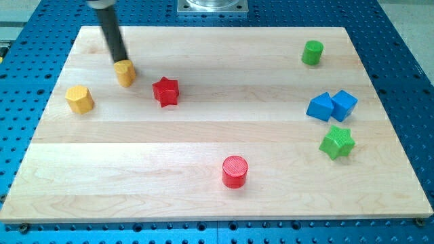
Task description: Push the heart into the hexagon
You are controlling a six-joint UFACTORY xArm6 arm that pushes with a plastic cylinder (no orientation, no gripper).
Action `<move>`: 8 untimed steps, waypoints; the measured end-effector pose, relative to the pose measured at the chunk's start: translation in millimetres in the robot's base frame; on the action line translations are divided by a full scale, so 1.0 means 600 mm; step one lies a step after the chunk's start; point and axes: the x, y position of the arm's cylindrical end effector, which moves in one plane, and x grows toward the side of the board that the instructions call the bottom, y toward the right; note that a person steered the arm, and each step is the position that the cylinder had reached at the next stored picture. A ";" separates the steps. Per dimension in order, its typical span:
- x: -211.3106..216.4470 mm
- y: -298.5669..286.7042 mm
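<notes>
A yellow heart block (125,73) lies at the upper left of the wooden board. A yellow hexagon block (79,99) lies to its lower left, a short gap away. My tip (121,61) stands right at the heart's top-left edge, on the side toward the view's top, and seems to touch it. The rod rises from there to the view's top edge.
A red star (165,91) lies just right of the heart. A red cylinder (234,171) is at bottom centre. At the right are a green cylinder (312,52), two touching blue blocks (331,106) and a green star (337,142). The board (203,135) lies on a blue perforated table.
</notes>
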 end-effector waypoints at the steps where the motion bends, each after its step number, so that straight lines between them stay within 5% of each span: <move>1: 0.023 0.048; 2: 0.068 -0.075; 3: 0.070 -0.099; 4: -0.002 -0.117; 5: 0.052 -0.153; 8: 0.081 -0.132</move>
